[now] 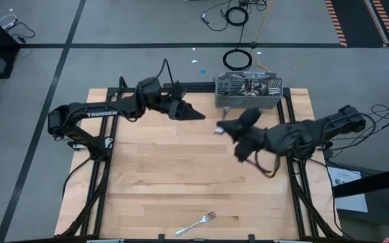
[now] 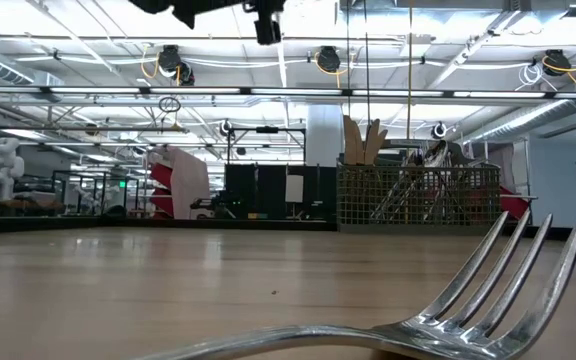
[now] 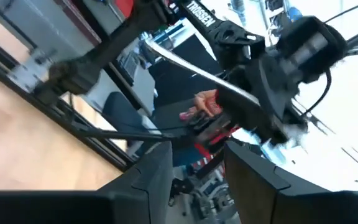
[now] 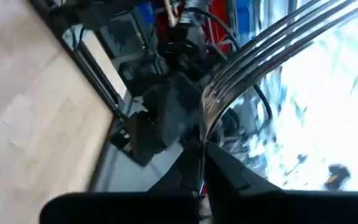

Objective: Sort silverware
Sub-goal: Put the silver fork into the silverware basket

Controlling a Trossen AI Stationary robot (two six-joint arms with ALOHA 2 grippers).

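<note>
Seen from above, the right gripper (image 1: pixel 223 127) hangs over the wooden table (image 1: pixel 167 175) just in front of the grey mesh caddy (image 1: pixel 248 91), its fingers clenched on the handle of a silver fork (image 4: pixel 253 62) whose tines fan out beyond the fingertips. The left gripper (image 1: pixel 196 114) is close beside it, pointing toward it, fingers (image 3: pixel 151 171) spread apart and holding nothing. A second fork (image 1: pixel 196 224) lies flat on the table's near edge, well apart from both grippers, and more silverware (image 1: pixel 252 86) stands inside the caddy.

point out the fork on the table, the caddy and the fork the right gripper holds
fork on table (image 1: pixel 196 224), high view, mid-handle
caddy (image 1: pixel 248 98), high view, front wall
held fork (image 4: pixel 263 46), right wrist view, tines
</note>
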